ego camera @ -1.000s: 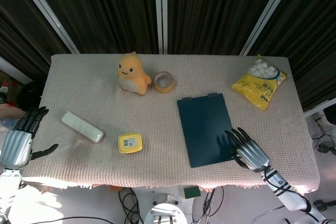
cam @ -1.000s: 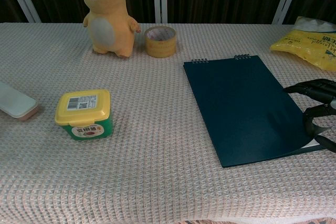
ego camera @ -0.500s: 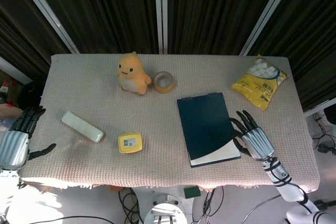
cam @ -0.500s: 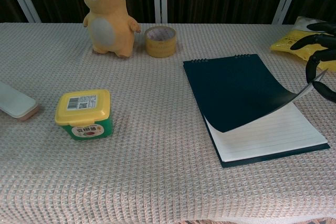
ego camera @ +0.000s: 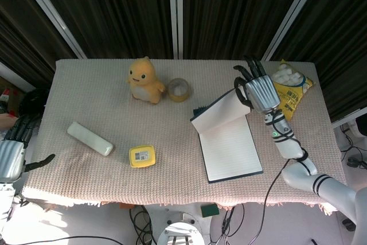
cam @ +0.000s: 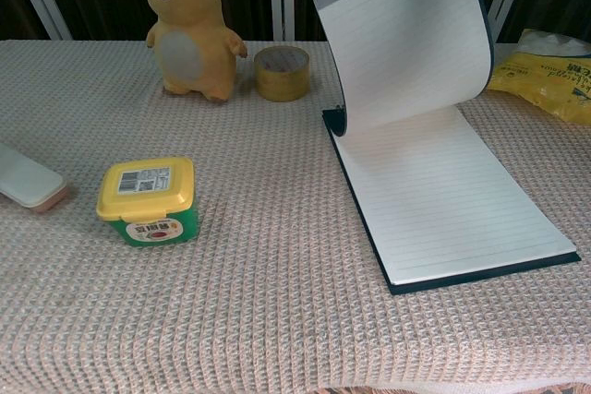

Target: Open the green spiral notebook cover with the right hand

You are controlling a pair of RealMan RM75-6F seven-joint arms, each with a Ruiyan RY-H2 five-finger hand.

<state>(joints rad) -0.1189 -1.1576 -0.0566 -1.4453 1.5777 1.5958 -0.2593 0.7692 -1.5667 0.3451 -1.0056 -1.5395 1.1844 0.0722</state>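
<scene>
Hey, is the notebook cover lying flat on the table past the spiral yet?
No: the right hand holds the notebook cover lifted and curled above the lined page, not laid flat.

The green spiral notebook [ego camera: 229,147] lies flat on the desk toward the near right corner, its spiral edge pointing to the far edge and its long sides slightly skewed. A white, ruled page faces up, framed by a thin dark green rim along the left and near edges. The cover [cam: 406,39] is lifted off the page and curls up over the spiral edge, its pale ruled-looking underside showing toward the near edge and its dark green outer face turned away.
</scene>
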